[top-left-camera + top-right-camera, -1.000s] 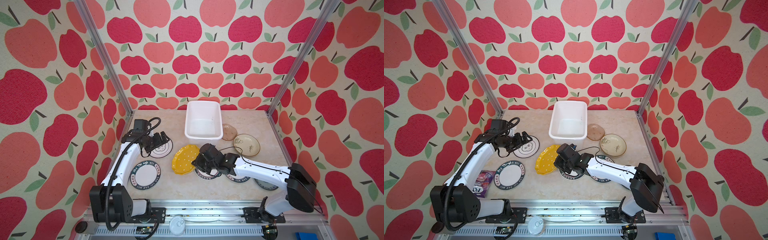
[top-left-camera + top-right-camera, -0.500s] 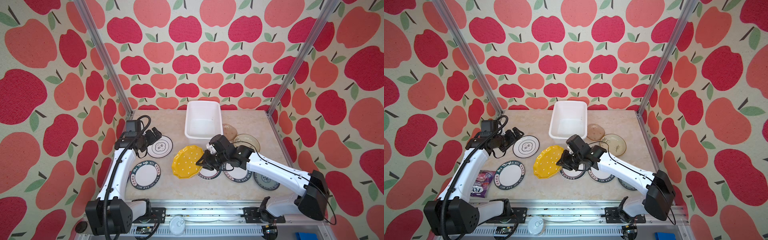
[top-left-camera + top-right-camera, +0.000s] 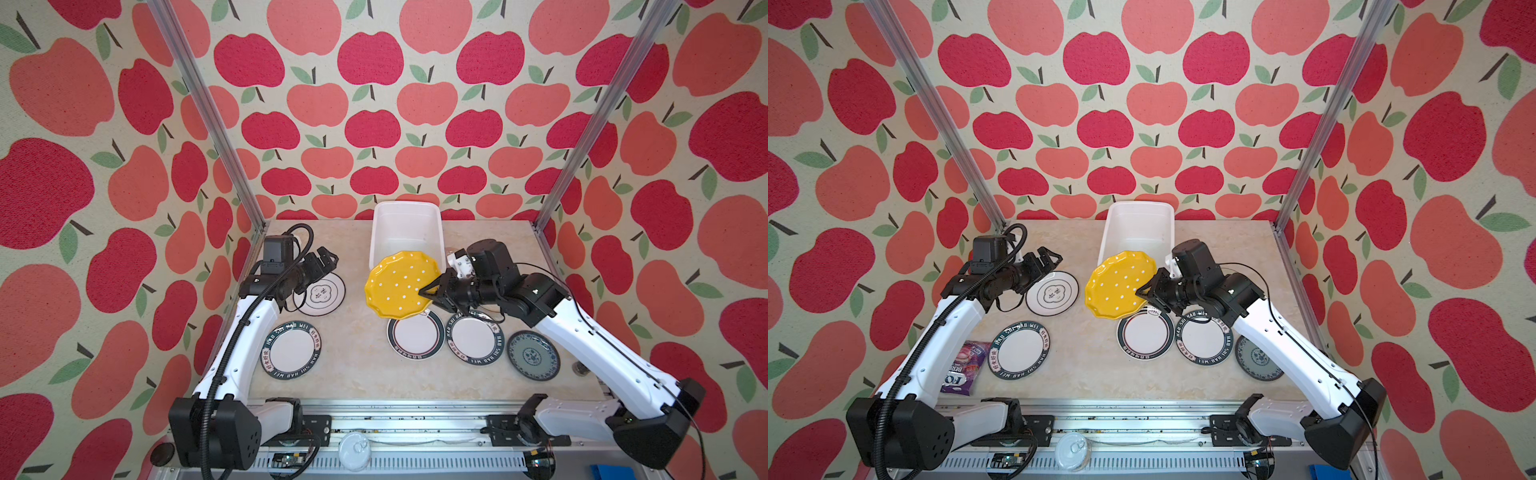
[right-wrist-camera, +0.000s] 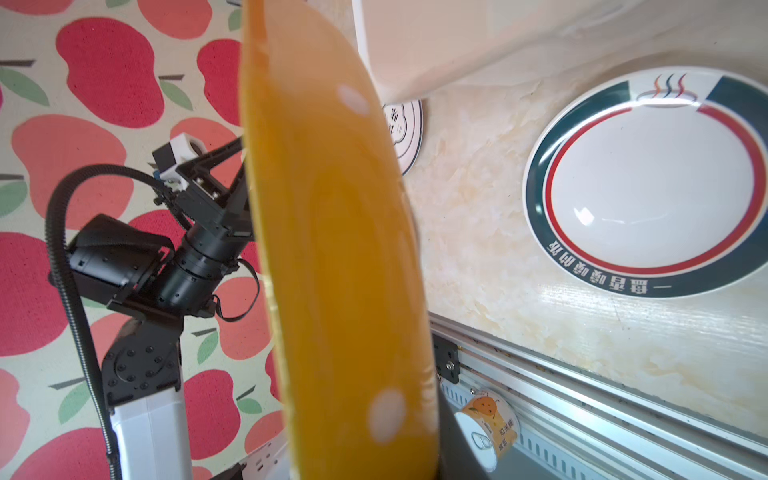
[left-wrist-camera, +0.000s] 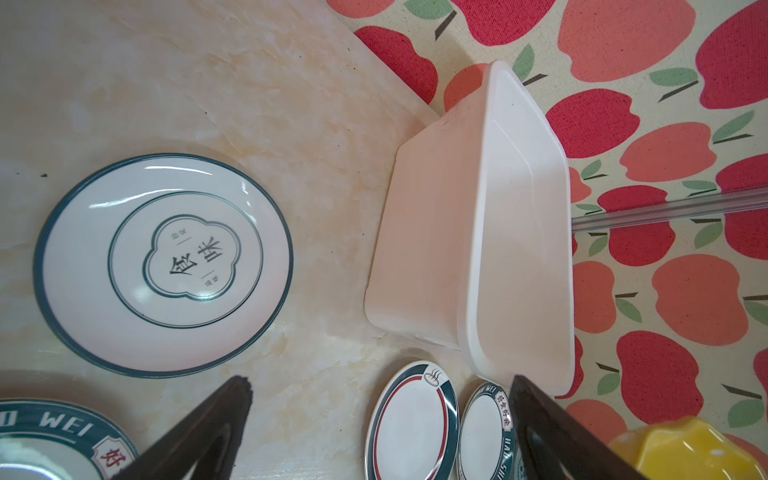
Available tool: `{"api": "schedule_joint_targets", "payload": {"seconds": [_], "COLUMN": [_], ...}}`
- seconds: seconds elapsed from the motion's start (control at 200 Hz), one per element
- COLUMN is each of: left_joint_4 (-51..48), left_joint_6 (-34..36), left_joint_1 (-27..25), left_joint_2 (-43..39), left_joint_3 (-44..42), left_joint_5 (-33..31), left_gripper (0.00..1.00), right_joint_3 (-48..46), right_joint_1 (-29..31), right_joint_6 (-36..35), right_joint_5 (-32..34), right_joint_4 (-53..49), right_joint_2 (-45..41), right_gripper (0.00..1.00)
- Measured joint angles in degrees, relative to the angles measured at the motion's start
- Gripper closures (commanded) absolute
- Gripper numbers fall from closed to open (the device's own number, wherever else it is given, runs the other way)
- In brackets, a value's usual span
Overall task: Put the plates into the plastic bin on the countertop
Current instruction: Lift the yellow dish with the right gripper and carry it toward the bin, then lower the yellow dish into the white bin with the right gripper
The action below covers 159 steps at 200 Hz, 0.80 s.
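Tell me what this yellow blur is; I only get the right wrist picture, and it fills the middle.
Observer: A yellow plate with white dots. The right gripper pinches its rim and holds it off the countertop.
Operator: Is it in the bin?
Observer: Not yet. In both top views it hangs tilted at the near end of the bin, and no plate shows inside.
Operator: And the other arm?
Observer: The left gripper is open and holds nothing, close to a white plate lying flat.
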Motion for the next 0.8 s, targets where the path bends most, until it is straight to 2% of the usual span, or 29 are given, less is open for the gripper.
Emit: {"api": "schedule_joint_targets", "payload": {"seconds": [0.15,0.39,0.795], "left_joint_4": [1.60,2.43,4.44], "left_joint_6": [-0.37,-0.09,0.96], "left_joint_1": [-2.95,-7.45,-8.07], "left_joint_2": [3.45,8.22,12.02], "left_joint_3": [1.20,3.08,3.80], "left_joint_5": [0.02,0.02,0.44], "left_gripper": [0.02,0.03,0.04], "right_joint_3": [1.29,5.86,19.23], "right_joint_1": [-4.28,-4.92,-3.58], "right_joint_6": [1.20,6.38,16.76], "right_joint_5": [4.48,12.17,25.53], "right_joint_4": [0.52,4.74,6.49], "right_joint_2": [1.86,9.53,24.00], "right_gripper": [1.00,1.00,1.00]}}
